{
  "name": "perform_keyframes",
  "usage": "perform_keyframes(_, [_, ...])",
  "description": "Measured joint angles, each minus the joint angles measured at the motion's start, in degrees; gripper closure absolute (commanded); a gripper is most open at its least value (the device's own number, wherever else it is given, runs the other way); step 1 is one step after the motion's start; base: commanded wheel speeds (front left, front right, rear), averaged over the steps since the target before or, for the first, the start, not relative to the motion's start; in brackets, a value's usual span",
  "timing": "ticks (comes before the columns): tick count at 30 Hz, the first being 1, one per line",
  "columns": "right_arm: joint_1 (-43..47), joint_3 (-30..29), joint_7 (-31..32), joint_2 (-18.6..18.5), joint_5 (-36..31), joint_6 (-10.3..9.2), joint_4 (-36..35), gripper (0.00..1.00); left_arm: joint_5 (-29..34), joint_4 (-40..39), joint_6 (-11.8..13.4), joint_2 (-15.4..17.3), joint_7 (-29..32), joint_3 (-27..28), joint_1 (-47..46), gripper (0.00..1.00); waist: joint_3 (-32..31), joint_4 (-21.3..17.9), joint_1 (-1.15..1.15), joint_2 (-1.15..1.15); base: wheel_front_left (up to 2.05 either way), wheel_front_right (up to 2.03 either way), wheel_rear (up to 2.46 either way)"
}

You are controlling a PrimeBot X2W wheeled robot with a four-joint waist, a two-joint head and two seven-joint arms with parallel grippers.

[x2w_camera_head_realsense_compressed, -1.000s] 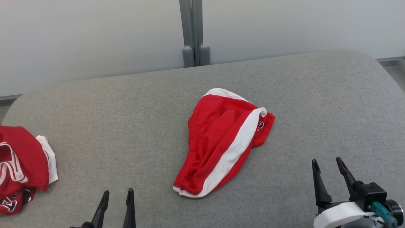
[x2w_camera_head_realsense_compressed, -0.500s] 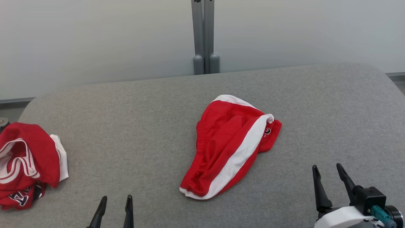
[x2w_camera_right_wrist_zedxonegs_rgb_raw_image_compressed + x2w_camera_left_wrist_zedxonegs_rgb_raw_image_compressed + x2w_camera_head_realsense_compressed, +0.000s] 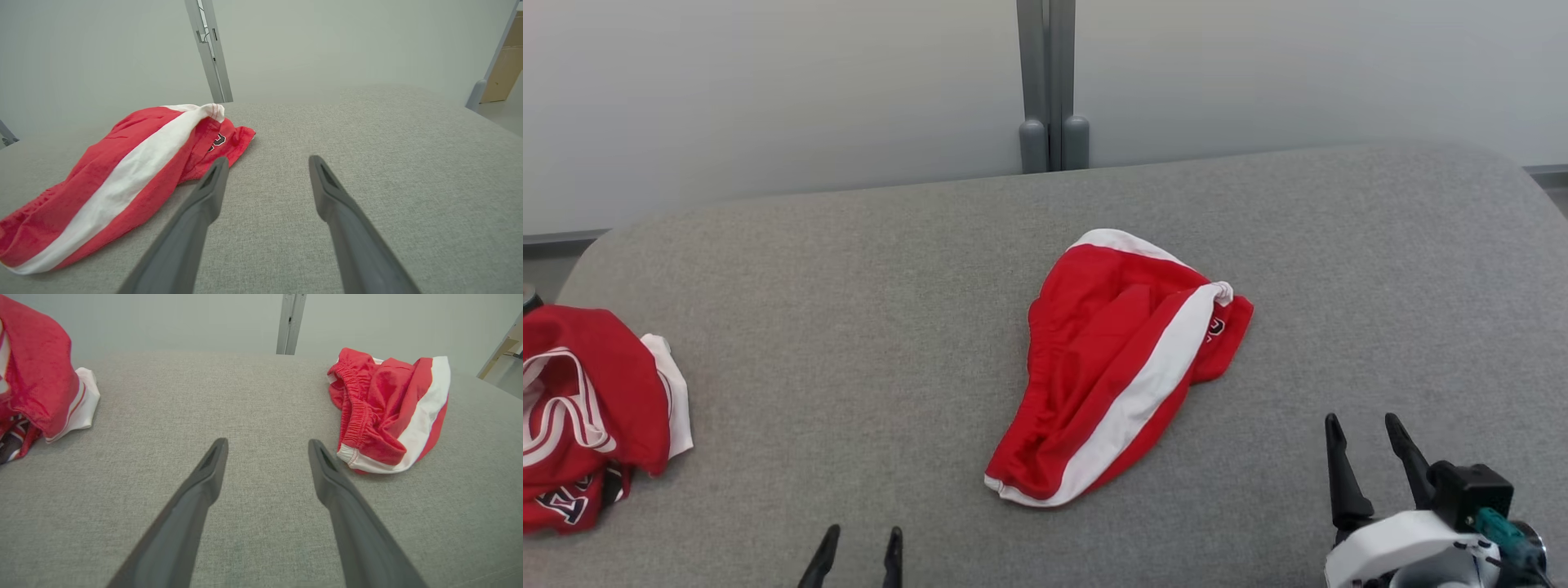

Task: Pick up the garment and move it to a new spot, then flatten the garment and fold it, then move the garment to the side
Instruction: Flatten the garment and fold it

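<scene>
Head view, looking down on a grey fabric-covered counter (image 3: 849, 327) with rounded far corners. A crumpled red garment (image 3: 1123, 367) with a broad white side stripe lies near the middle, a little toward 3 o'clock. It looks like a pair of sports shorts. It runs slantwise from 1 o'clock down to 7 o'clock, with a white-edged hem at its near end and a small dark emblem at its far right corner. The left wrist view shows a gathered elastic waistband along one side.

The left gripper (image 3: 863, 531) sits at 7 o'clock at the bottom edge, its two dark fingers spread wide and holding nothing. It is well apart from the garment. The right gripper (image 3: 1361, 419) sits at 5 o'clock, fingers also spread wide and empty, near the garment but not touching it. In the right wrist view the garment lies off at 9 o'clock from the fingers, outside the gap between them.

A separate heap of red and white clothing (image 3: 588, 425) rests at the 8 o'clock edge of the counter. A grey post (image 3: 1049, 82) stands against a pale wall (image 3: 768, 98) at 12 o'clock.
</scene>
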Motion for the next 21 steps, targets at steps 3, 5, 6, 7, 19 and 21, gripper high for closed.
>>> perform_keyframes(3, [-4.52,1.67,0.32,-0.02,0.25,-0.01,4.87,0.00,-1.29,2.77,0.00,1.60,-0.01,-4.26,-2.62,0.00,0.96,-0.09,0.00,0.00,0.00,0.00,0.00])
perform_keyframes(5, [-8.95,3.01,2.98,-0.20,-0.08,-0.01,7.04,0.00,-2.43,4.72,0.00,3.52,0.00,-7.97,-4.67,0.00,1.84,-0.12,0.00,0.00,0.00,0.00,0.00])
perform_keyframes(6, [-11.78,3.56,4.81,-0.66,-0.18,0.00,7.87,0.00,-3.28,5.38,-0.01,4.71,0.25,-9.80,-6.03,0.00,2.45,-0.11,0.00,0.00,0.00,0.00,0.00])
perform_keyframes(7, [-14.58,4.07,6.69,-1.29,-0.26,0.00,8.73,0.00,-4.21,5.95,-0.01,5.68,0.66,-11.46,-7.68,0.00,3.13,-0.08,0.00,0.00,0.00,0.00,0.00])
perform_keyframes(19, [-34.24,11.78,24.62,-5.30,6.42,0.00,16.61,0.00,-13.66,6.67,-0.01,13.40,4.97,-26.31,-21.50,0.00,11.90,2.14,0.00,0.00,0.00,0.00,0.00])
perform_keyframes(21, [-35.94,12.54,26.57,-6.24,7.92,-0.01,17.69,0.00,-14.58,6.59,-0.01,14.41,4.97,-27.84,-22.80,0.00,13.05,2.86,0.00,0.00,0.00,0.00,0.00])
